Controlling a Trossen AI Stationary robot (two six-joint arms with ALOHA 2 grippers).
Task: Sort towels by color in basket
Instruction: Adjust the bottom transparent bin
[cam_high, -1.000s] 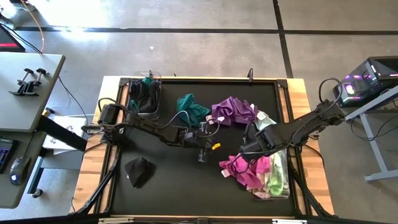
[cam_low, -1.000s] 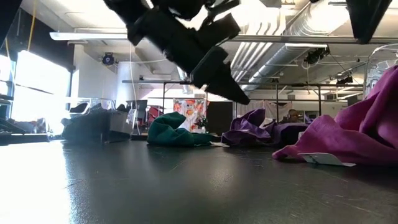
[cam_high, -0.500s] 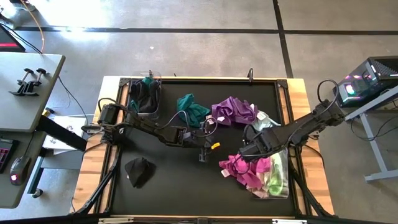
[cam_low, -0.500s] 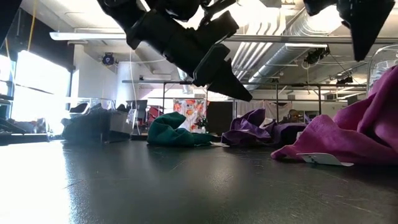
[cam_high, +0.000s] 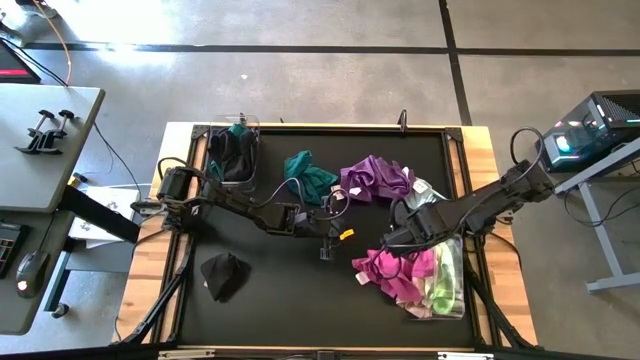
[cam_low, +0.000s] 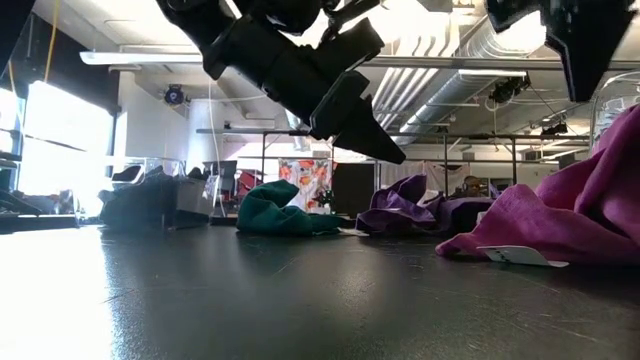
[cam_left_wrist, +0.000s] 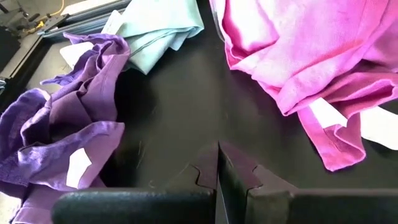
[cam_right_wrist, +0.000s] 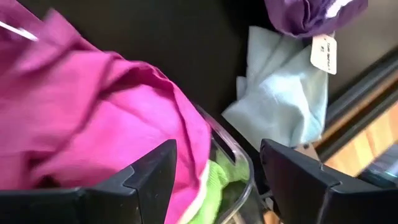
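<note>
Over the magenta towels (cam_high: 392, 272) spilling from the right-hand basket (cam_high: 458, 290), the right gripper (cam_high: 392, 240) hangs wide and empty while the left gripper (cam_high: 326, 250) waits pinched shut mid-table, with teal towel (cam_high: 308, 172), purple towels (cam_high: 375, 178) and black towel (cam_high: 224, 273) unsorted, so most sorting seems left.

A black towel (cam_high: 223, 275) is seen at seven o'clock on the table (cam_high: 270, 300); magenta towels (cam_high: 390, 272) are heaped at four o'clock.

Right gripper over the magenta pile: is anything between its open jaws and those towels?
Nothing visible. The right gripper hangs open above the magenta towels, with only air between them.
</note>
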